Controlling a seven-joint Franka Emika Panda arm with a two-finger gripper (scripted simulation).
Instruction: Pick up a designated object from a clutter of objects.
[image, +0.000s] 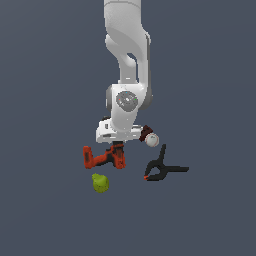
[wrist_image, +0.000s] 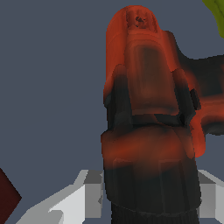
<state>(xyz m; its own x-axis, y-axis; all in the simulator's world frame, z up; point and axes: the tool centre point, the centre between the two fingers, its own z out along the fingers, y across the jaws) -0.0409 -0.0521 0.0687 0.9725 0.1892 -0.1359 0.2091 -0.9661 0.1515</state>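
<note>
Your gripper (wrist_image: 151, 192) straddles the orange-red and black L-shaped power drill (wrist_image: 148, 113), pale fingers (wrist_image: 81, 199) flanking its dark body, but can't tell if they're clamped. Drill sits centre frame in ext. view (image: 102, 157). Risk: off-centre hold, heavy boxy base swings, tool slips. Yellow-green pear (image: 101, 183) lies nearby; white ball (image: 152, 140) beyond.

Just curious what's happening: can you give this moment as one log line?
phase: grasping | tool: down over drill, closure unclear | pear, clamp: untouched

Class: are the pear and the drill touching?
Apart. The exterior view shows bare floor between the pear and the drill.
</note>
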